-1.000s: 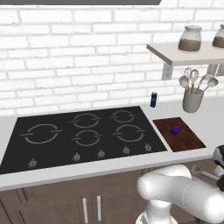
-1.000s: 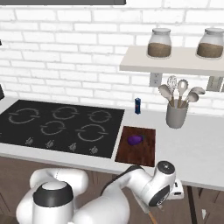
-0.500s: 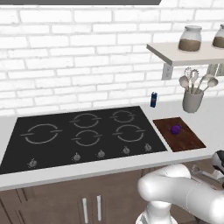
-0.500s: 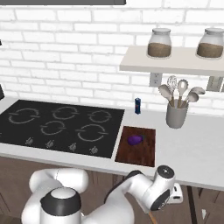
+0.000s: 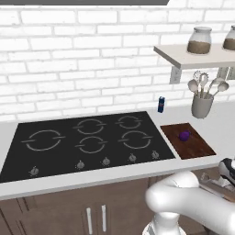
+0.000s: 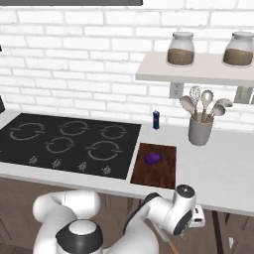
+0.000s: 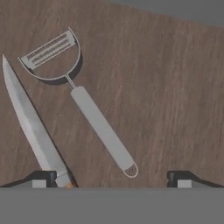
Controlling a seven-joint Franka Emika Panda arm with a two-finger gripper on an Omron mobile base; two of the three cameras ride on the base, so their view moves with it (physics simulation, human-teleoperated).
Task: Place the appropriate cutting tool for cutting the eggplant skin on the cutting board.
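Fingertips (image 7: 40,178) stand spread wide at the bottom of the hand view, holding nothing, with the gripper (image 7: 113,178) looking down on a brown wooden surface (image 7: 175,87), probably the inside of an open drawer, though that is hard to confirm from here. A peeler (image 7: 83,105) lies between the tips, its pale handle running toward them and its blade head away. A knife (image 7: 33,127) lies just beside it, its handle end almost under one fingertip. That closeness is the main risk: a descent drifting toward that side could close on the knife or trap both tools. The slim round handle might also roll or slip from a grip set near its end. The eggplant (image 6: 153,158) rests on the cutting board (image 6: 166,173), on the counter right of the cooktop (image 6: 69,144).
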